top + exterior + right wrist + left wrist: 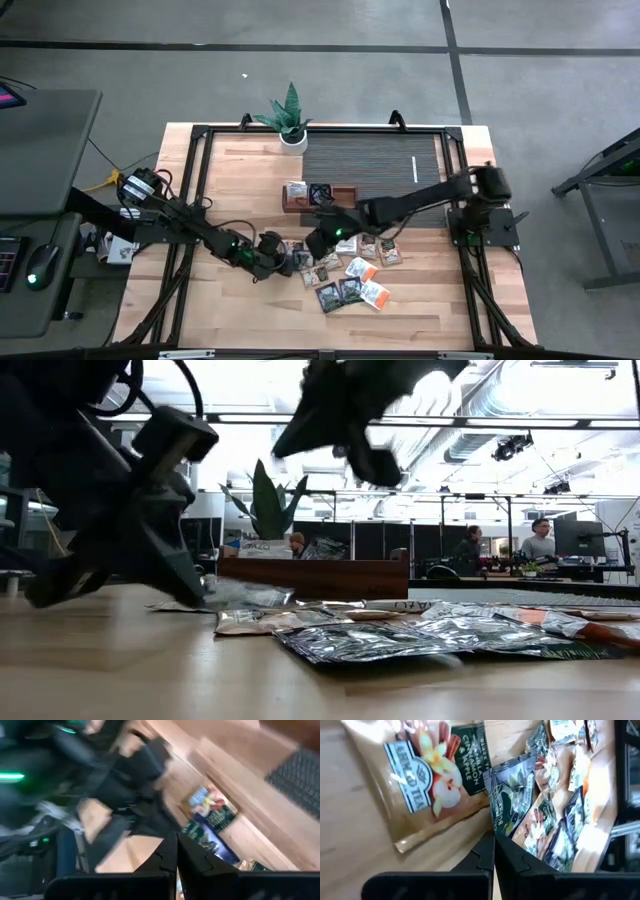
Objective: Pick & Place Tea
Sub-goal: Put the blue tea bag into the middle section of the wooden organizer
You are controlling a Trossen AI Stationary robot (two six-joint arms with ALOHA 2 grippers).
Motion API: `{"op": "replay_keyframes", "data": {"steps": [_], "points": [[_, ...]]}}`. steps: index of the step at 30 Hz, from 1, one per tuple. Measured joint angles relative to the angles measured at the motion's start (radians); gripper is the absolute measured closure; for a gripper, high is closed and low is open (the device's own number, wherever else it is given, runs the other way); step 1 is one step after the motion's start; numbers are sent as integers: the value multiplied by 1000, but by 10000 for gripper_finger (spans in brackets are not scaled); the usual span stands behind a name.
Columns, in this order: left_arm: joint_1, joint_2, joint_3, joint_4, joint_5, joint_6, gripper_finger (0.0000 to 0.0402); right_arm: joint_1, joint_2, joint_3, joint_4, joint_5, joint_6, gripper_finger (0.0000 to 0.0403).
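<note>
Left gripper (283,258) is down low at the left edge of the tea pile, and in its wrist view the two dark fingers (485,857) are closed on the corner of a dark sachet. Just ahead of those fingertips lies a sachet with a fruit picture and a dark green label (437,767), flat on the wood, and beside it that dark sachet (512,795) overlapping the rest of the heap. Over to the right gripper (322,240): it hangs above the upper part of the pile, near the wooden tray (318,196), and its fingers (172,855) are closed tight on each other, carrying nothing. From table height the left gripper (175,575) sits right down by the tabletop while the right one (375,455) floats well above the foil packets. The tea (350,275) is spread loose on the table (430,300) in front of the tray, white-and-orange and dark sachets mixed, some overlapping, and a couple of packets already stand in the tray. A potted plant (288,115) sits at the far edge beside a dark mat (370,165).
</note>
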Motion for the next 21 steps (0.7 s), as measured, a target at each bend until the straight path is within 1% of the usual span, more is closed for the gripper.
{"op": "replay_keyframes", "data": {"steps": [5,8,11,13,15,17,19,21], "points": [[26,-90,1,-12,19,166,401,23,-175,1,-152,89,-55,403],[59,-166,1,-39,37,269,402,47,-269,2,-266,165,-55,403],[103,-238,1,-59,64,379,401,77,-348,2,-412,260,-14,403],[140,-284,1,-66,101,451,401,101,-388,2,-520,320,36,403],[190,-326,3,-79,163,518,401,123,-414,2,-617,365,98,403],[246,-353,3,-109,236,588,401,142,-427,2,-686,384,148,403],[312,-367,10,-151,333,653,401,157,-428,2,-729,387,182,403],[378,-366,51,-238,428,726,401,170,-426,1,-762,377,208,403]]}}
